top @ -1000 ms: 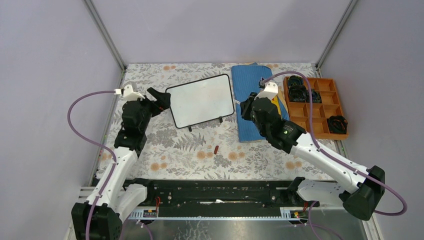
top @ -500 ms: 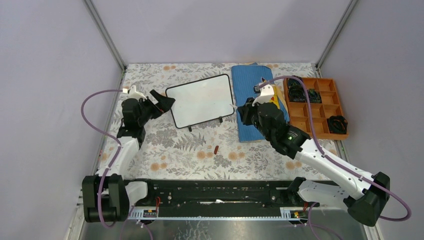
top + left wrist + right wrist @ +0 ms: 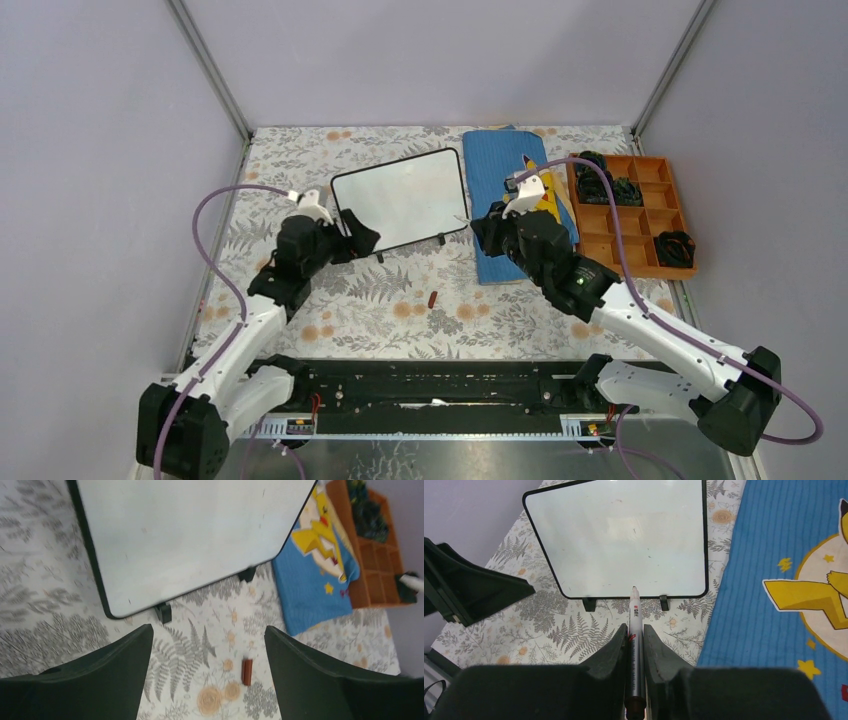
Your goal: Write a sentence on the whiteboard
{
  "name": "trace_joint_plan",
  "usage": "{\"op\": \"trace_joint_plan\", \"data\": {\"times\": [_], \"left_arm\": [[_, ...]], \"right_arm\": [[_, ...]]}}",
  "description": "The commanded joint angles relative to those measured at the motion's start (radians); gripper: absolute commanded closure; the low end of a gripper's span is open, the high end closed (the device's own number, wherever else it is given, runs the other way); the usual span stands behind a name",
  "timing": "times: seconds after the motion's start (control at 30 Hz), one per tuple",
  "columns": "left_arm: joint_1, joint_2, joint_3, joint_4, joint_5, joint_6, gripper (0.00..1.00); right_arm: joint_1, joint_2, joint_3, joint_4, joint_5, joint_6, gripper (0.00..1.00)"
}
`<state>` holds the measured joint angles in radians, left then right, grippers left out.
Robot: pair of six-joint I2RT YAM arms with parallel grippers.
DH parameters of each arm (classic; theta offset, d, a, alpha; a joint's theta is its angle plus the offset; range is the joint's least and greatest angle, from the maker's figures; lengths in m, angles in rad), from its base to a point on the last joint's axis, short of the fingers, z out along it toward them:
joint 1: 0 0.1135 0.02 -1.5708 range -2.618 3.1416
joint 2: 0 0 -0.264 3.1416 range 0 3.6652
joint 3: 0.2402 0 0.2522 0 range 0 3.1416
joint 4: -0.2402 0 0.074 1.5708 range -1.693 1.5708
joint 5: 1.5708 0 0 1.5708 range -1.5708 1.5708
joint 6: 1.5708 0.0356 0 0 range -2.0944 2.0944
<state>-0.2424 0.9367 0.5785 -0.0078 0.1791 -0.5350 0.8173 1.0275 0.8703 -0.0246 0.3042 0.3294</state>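
By the near-left corner of the whiteboard, your left pincer stands wide open; your right pincer clamps a marker, tip pointing at its near edge.

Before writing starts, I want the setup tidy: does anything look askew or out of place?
Two things. The whiteboard sits rotated, not square with the floral tablecloth under it. A small red-brown cap lies loose on the cloth in front of it, probably off the uncapped marker in the right fingers.
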Motion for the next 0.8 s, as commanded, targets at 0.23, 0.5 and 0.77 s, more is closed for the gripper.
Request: {"op": "trace_joint_plan", "data": {"times": [0.23, 0.5, 0.77], "left_arm": [[-0.286, 0.172, 0.025, -0.118, -0.434, -0.071, 0.18], [-0.318, 0.352, 0.054, -0.057, -0.558, -0.123, 0.29], [-0.377, 0.524, 0.131, -0.032, -0.635, -0.126, 0.40]], "right_arm": [[0.007, -0.032, -0.023, 0.031, -0.016, 0.031, 1.00], [0.008, -0.060, -0.039, 0.030, 0.007, 0.022, 1.00], [0.008, -0.061, -0.031, 0.031, 0.010, 0.010, 1.00]]}}
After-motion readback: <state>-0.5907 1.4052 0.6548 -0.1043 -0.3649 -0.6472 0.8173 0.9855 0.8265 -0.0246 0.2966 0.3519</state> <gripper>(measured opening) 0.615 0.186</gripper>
